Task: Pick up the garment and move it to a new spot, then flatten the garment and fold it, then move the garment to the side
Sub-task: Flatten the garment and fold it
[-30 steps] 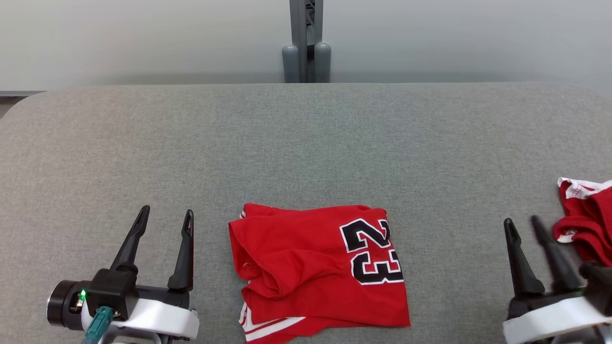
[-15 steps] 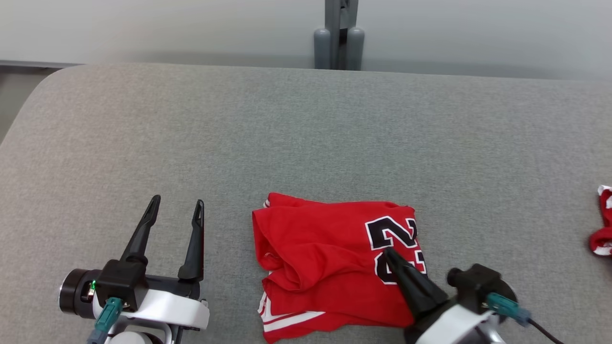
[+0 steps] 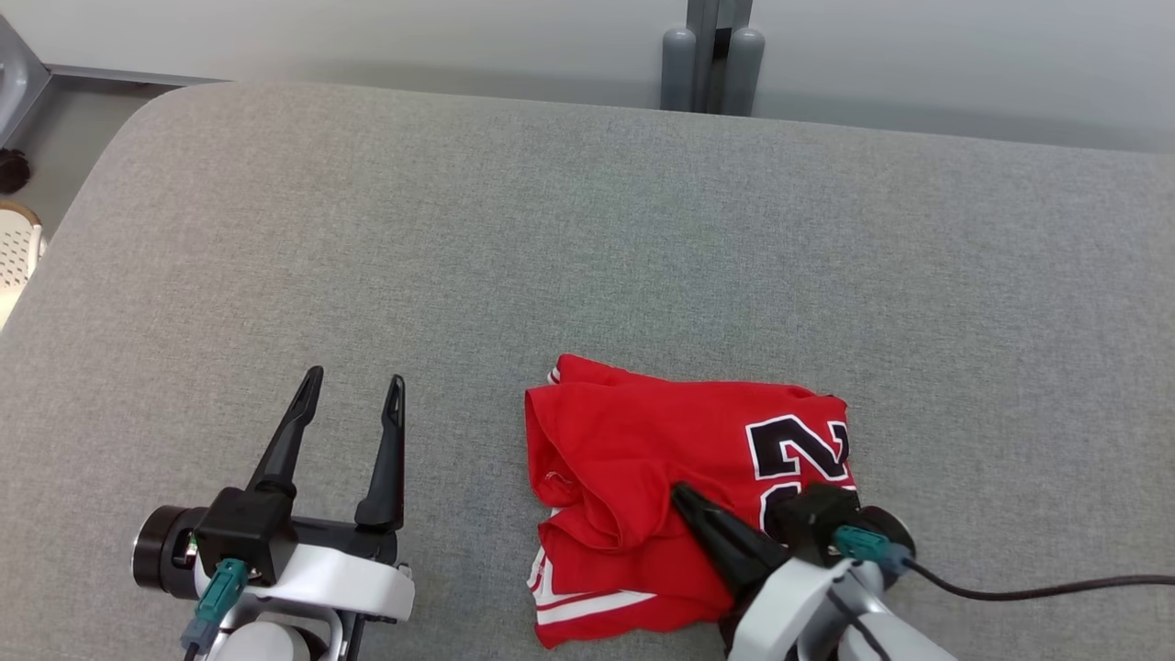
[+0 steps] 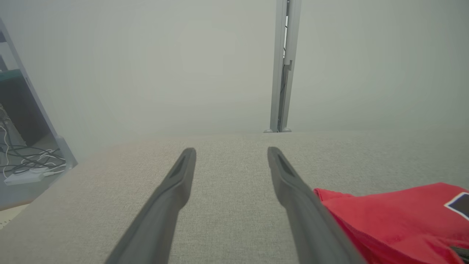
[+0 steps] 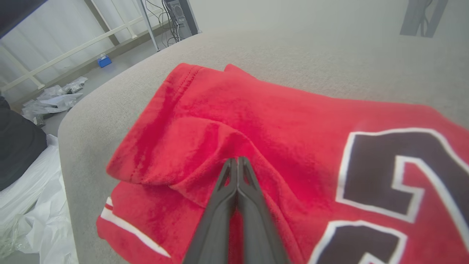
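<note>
The garment point(image 3: 643, 450) is a red jersey with a black number, folded into a rough square near the front of the grey table point(image 3: 551, 229). My right gripper point(image 3: 681, 493) is shut, and its tips rest on the jersey's middle. In the right wrist view, the right gripper point(image 5: 237, 159) touches a raised fold of the garment point(image 5: 278, 121); no cloth shows between the fingers. My left gripper point(image 3: 356, 376) stands open over bare table, left of the jersey. In the left wrist view the left gripper point(image 4: 231, 150) holds nothing, and the garment point(image 4: 395, 220) lies to its right.
A grey post point(image 3: 711, 55) stands behind the table's far edge. The table's rounded left corner drops to the floor, where a white basket point(image 3: 14, 248) sits. A dark cable point(image 3: 1028, 586) trails right from my right wrist.
The head camera has swung left, so the scene shifted right. My right gripper closed and came from the table's right side onto the jersey. The left gripper stayed open.
</note>
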You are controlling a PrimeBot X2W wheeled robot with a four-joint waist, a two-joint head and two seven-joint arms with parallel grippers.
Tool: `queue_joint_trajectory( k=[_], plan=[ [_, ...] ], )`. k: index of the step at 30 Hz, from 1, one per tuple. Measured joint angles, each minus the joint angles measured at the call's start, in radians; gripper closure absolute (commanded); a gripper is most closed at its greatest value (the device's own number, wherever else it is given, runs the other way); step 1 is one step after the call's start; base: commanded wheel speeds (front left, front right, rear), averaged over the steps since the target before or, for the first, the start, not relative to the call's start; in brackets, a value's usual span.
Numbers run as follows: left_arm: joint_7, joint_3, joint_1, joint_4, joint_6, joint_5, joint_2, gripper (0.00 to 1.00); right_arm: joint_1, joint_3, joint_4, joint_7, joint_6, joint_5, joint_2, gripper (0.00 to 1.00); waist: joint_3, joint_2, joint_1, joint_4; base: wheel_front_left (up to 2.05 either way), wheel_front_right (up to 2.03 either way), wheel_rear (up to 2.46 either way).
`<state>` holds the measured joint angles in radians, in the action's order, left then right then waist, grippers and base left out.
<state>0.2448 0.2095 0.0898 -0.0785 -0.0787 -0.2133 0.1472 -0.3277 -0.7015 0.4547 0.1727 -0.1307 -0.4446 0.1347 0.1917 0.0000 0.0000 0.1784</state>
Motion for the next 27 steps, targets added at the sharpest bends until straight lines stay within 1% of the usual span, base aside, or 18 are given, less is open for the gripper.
queue_joint_trajectory(
  k=[7,8,9,10,11,12,14,17,20,22,25,27],
  plan=[
    [0.007,0.002,0.014,-0.017,0.003,-0.002,-0.001,0.0,-0.082,-0.178,0.085,0.02,0.0,-0.076,-0.037,1.0,0.011,0.0,0.0,0.001,0.0,0.0,0.0],
    [0.007,0.002,0.014,-0.017,0.003,-0.002,-0.001,0.0,-0.082,-0.178,0.085,0.02,0.0,-0.076,-0.037,1.0,0.011,0.0,0.0,0.001,0.0,0.0,0.0],
    [0.007,0.003,0.021,-0.019,0.007,-0.002,-0.002,0.0,-0.104,-0.22,0.104,0.025,0.0,-0.099,-0.042,1.0,0.014,0.0,0.0,0.001,0.0,0.0,0.0],
    [0.007,0.003,0.021,-0.019,0.007,-0.002,-0.002,0.0,-0.104,-0.22,0.104,0.025,0.0,-0.099,-0.042,1.0,0.014,0.0,0.0,0.001,0.0,0.0,0.0],
    [0.008,0.004,0.021,-0.026,0.007,-0.002,-0.003,0.0,-0.124,-0.262,0.114,0.034,0.0,-0.126,-0.046,1.0,0.017,0.0,0.0,0.0,0.0,0.0,0.0],
    [0.008,0.004,0.021,-0.026,0.007,-0.002,-0.003,0.0,-0.124,-0.262,0.114,0.034,0.0,-0.126,-0.046,1.0,0.017,0.0,0.0,0.0,0.0,0.0,0.0],
    [0.01,0.004,0.023,-0.029,0.008,-0.004,-0.003,0.0,-0.144,-0.297,0.124,0.043,0.0,-0.147,-0.053,1.0,0.019,0.0,0.0,0.0,0.0,0.0,0.0],
    [0.011,0.004,0.026,-0.034,0.008,-0.005,-0.003,0.0,-0.174,-0.373,0.137,0.044,0.0,-0.185,-0.061,1.0,0.022,0.0001,0.0,-0.001,0.0,0.0,0.0],
    [0.012,0.006,0.036,-0.04,0.011,-0.005,-0.004,0.0,-0.196,-0.393,0.148,0.056,0.0,-0.226,-0.063,1.0,0.024,0.0,0.0,0.001,0.0,0.0,0.0],
    [0.012,0.006,0.04,-0.042,0.012,-0.005,-0.005,0.0,-0.207,-0.383,0.148,0.065,0.0,-0.249,-0.065,1.0,0.024,0.0,0.0,0.0,0.0,0.0,0.0],
    [0.013,0.003,0.039,-0.044,0.011,-0.005,-0.005,0.0,-0.213,-0.344,0.131,0.077,0.0,-0.269,-0.056,1.0,0.021,0.0,0.0,-0.005,0.0,0.0,0.0],
    [0.013,0.0,0.039,-0.043,0.008,-0.005,-0.003,0.0,-0.212,-0.309,0.1,0.081,0.0,-0.275,-0.034,1.0,0.018,0.0,0.0,-0.012,0.0,0.0,0.0]
  ],
)
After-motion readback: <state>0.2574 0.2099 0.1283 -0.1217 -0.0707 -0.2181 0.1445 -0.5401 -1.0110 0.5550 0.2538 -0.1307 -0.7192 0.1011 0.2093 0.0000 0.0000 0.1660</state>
